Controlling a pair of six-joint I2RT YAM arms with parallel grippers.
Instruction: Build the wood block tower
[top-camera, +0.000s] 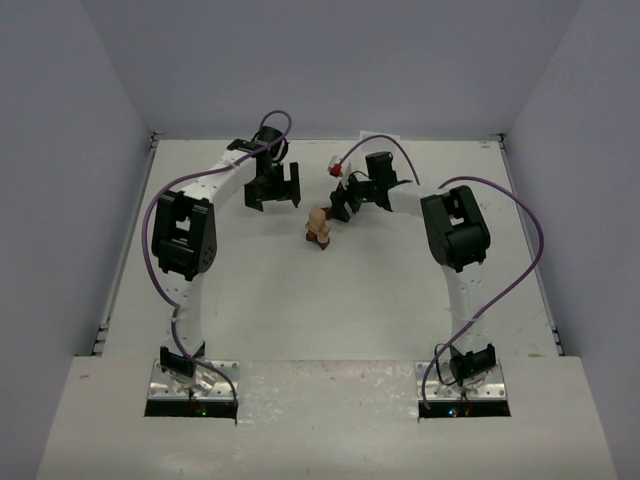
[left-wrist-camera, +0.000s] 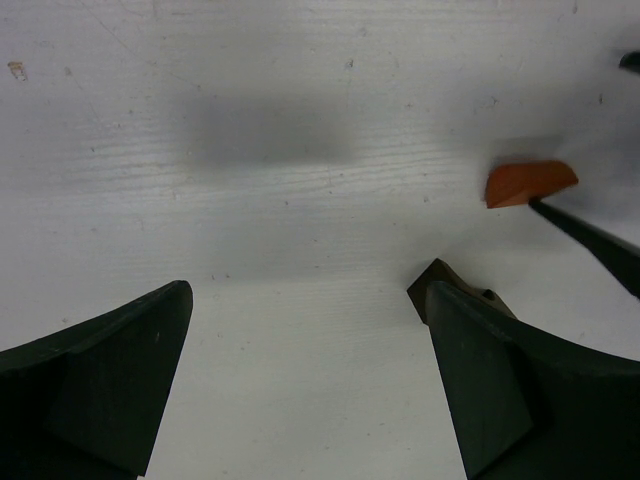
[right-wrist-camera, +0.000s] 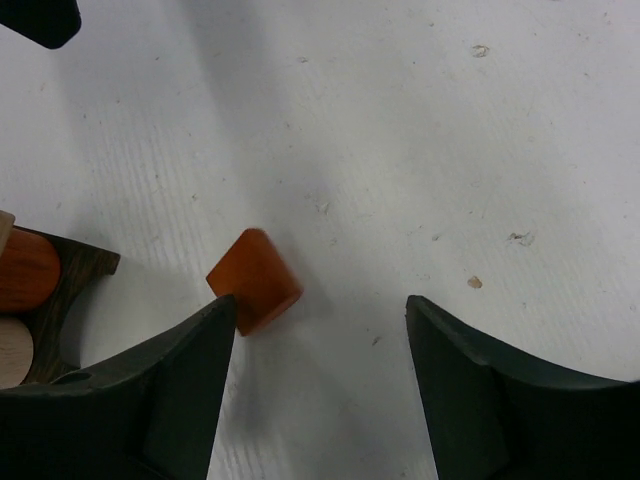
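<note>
A small stack of wooden blocks (top-camera: 320, 228), tan and reddish-brown, stands at mid-table. In the right wrist view its edge shows as a dark brown piece (right-wrist-camera: 72, 275) holding an orange cylinder (right-wrist-camera: 25, 270) and a tan one (right-wrist-camera: 12, 345). A loose orange block (right-wrist-camera: 255, 280) lies on the table just inside my right gripper's left fingertip. My right gripper (right-wrist-camera: 320, 305) is open and empty, just right of the stack (top-camera: 343, 208). My left gripper (left-wrist-camera: 305, 300) is open and empty, left of the stack (top-camera: 276, 203). Its view shows the orange block (left-wrist-camera: 528, 183) and a dark block corner (left-wrist-camera: 436, 285).
The white table (top-camera: 330, 320) has raised edges and grey walls around it. Purple cables loop over both arms. A finger of the right gripper (left-wrist-camera: 590, 240) shows at the right of the left wrist view, and part of the left gripper (right-wrist-camera: 40, 18) at the top left of the right wrist view.
</note>
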